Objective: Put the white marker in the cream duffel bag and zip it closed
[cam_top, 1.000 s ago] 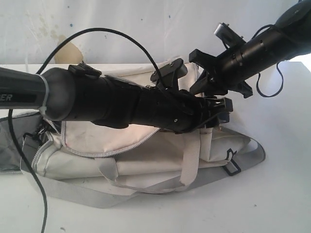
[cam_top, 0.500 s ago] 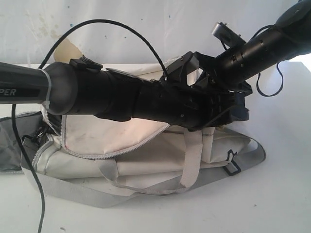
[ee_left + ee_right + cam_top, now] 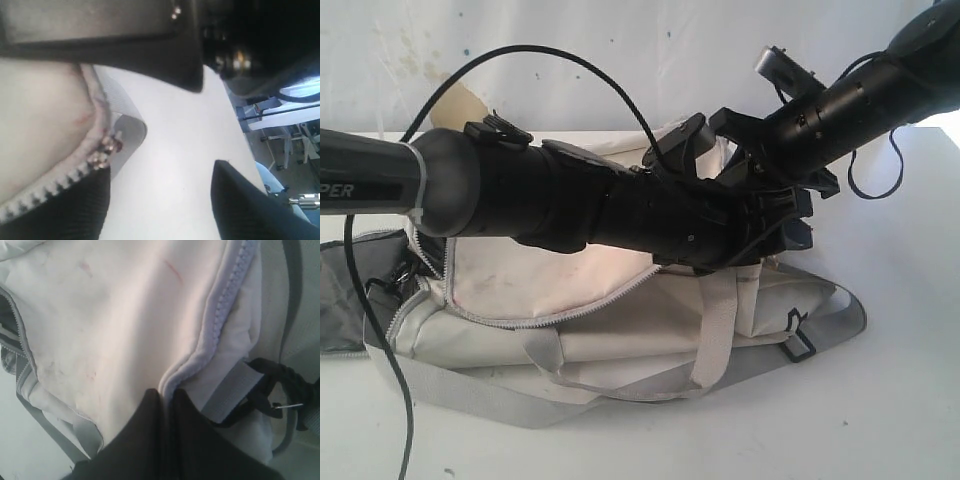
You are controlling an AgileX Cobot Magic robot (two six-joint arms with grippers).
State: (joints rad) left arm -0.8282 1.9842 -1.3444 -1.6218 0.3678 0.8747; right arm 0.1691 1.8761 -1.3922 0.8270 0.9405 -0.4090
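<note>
The cream duffel bag (image 3: 620,330) lies lengthwise across the middle of the desk (image 3: 880,400). Its top flap's zip is undone along a curve on the near side, and dark lining shows at the left end. The white marker appears in none of the views, so I cannot tell whether it is already inside. Both arms meet over the bag's right end. The right gripper (image 3: 167,392) is closed, pinching the rolled fabric edge just beside the zip teeth (image 3: 230,290). This looks like an anchoring hold, meant to draw the cloth taut so the zip can run. The left gripper (image 3: 161,167) stands wide with nothing between its fingers, one finger just beside the zip slider (image 3: 106,149), probably lining up to take the pull. By that reading the zipping is about to begin
</note>
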